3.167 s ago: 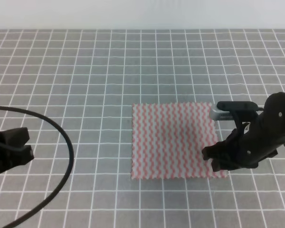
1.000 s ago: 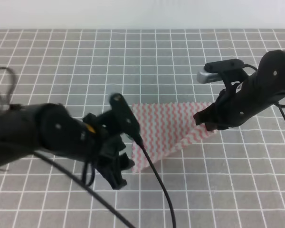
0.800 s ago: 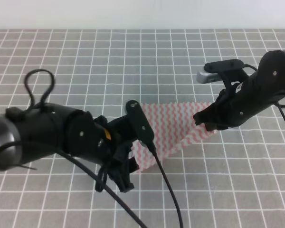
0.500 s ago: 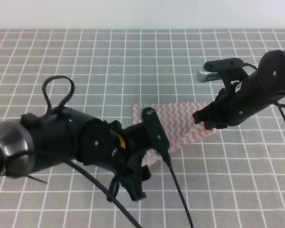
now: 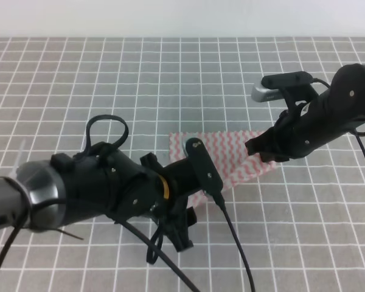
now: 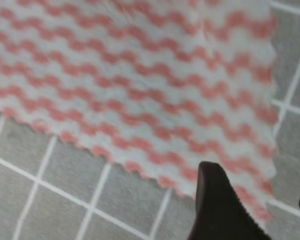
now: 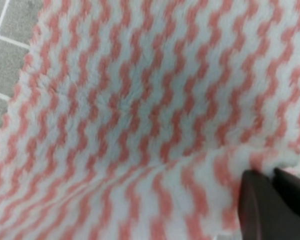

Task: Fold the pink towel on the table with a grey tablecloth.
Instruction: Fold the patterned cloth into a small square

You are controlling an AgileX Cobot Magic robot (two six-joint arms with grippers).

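The pink towel lies on the table with a grey tablecloth, right of centre. My right gripper is shut on the towel's near right corner and holds it raised, so the cloth slopes down to the left. In the right wrist view the towel fills the frame, pinched between the closed fingers. My left gripper hangs over the towel's near left corner, hiding it. In the left wrist view the towel's serrated edge runs across above an open dark finger, nothing held.
The left arm's black cable trails over the cloth toward the front edge. The grey gridded cloth surrounds the towel on all sides. A white wall borders the far edge of the table.
My left arm has swung in from the left to the towel's near left corner. My right gripper has lifted the near right corner off the table and carried it up and back.
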